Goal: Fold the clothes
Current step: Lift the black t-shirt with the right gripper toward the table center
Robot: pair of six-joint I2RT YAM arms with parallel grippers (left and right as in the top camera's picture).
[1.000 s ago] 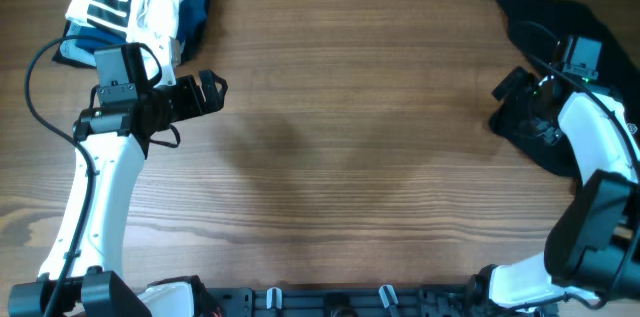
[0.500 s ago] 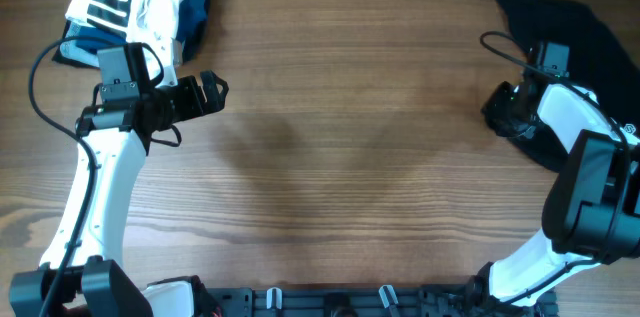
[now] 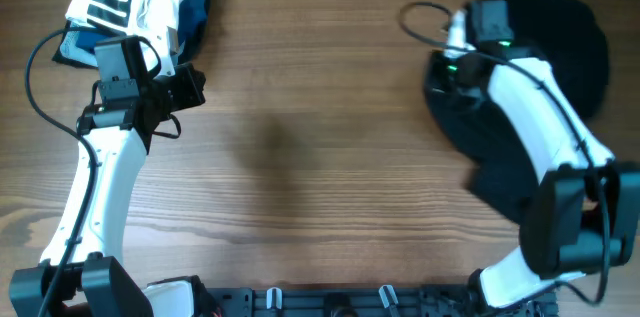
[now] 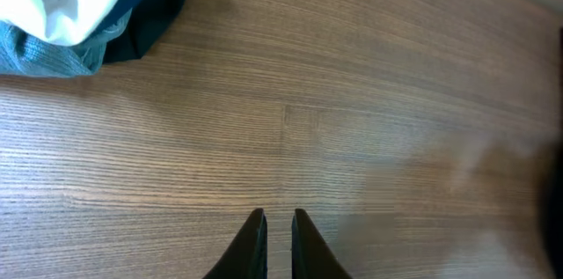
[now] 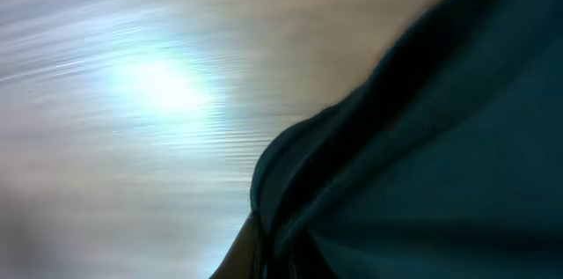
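The clothes are a black garment on the right side of the table, drawn out leftward from the far right corner. My right gripper sits at the garment's left edge and is shut on a bunched fold of it. In the right wrist view the dark fabric fills the lower right and runs down into my right gripper. My left gripper hovers over bare wood just right of the garment stack, far from the clothes. Its fingertips nearly touch, with nothing held in my left gripper.
A stack of striped, white and blue garments lies at the far left corner; its edge shows in the left wrist view. A cable loops above the right wrist. The arm bases stand along the near table edge.
The right gripper shut on the black garment and swung left, dragging the fabric toward the table's middle. The left gripper closed and hardly moved.
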